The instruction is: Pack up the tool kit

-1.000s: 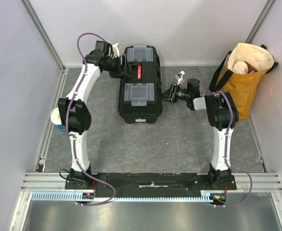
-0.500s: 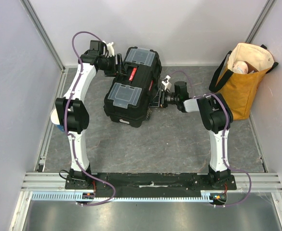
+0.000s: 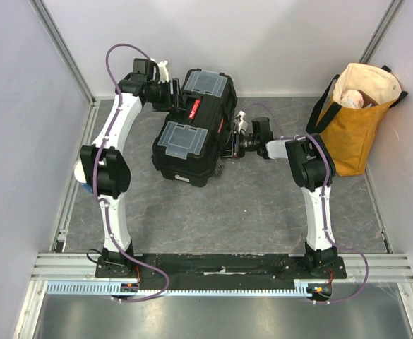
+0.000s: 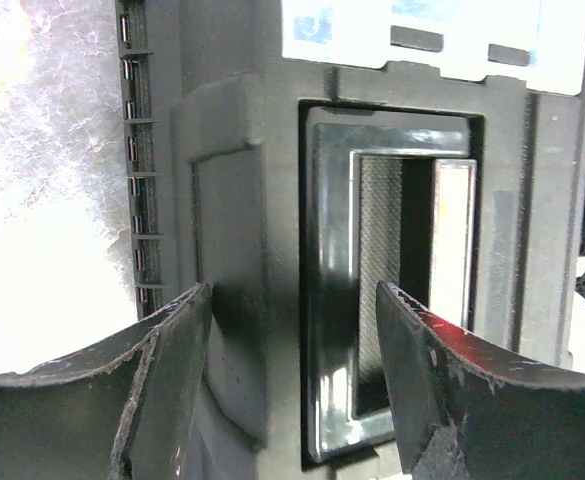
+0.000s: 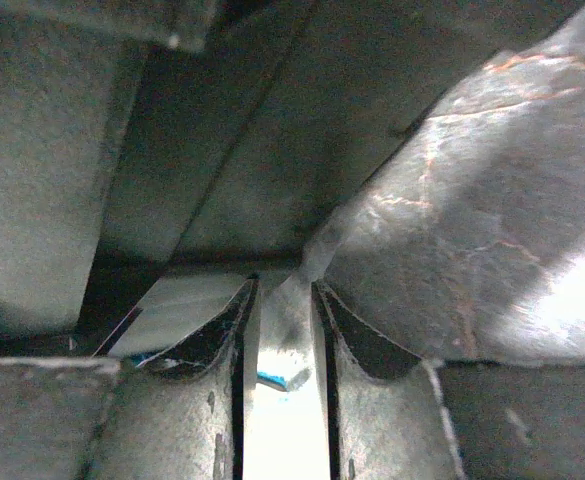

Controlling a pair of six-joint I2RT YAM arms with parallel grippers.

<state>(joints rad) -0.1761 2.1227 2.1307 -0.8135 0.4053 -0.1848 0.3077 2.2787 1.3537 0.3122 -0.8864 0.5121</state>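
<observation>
The black toolbox (image 3: 192,127) lies closed and skewed on the table, with its two clear lids (image 3: 183,136) on top and the red handle panel (image 3: 195,107) between them. My left gripper (image 3: 172,94) is open at the box's far left side. In the left wrist view its jaws (image 4: 294,295) straddle a black ridge beside the handle recess (image 4: 392,270). My right gripper (image 3: 229,145) presses against the box's right side. In the right wrist view its fingers (image 5: 280,292) are almost together, with a thin slit and a bit of blue between them. No loose tools show.
A mustard-yellow tote bag (image 3: 354,113) stands at the right wall. A small blue-and-white cup (image 3: 83,178) sits at the left, partly behind the left arm. Grey walls and rails enclose the table.
The toolbox has turned, its near end swung left. My right gripper has moved left onto the box's side. My left gripper shifted slightly left. Little has changed in the last half second.
</observation>
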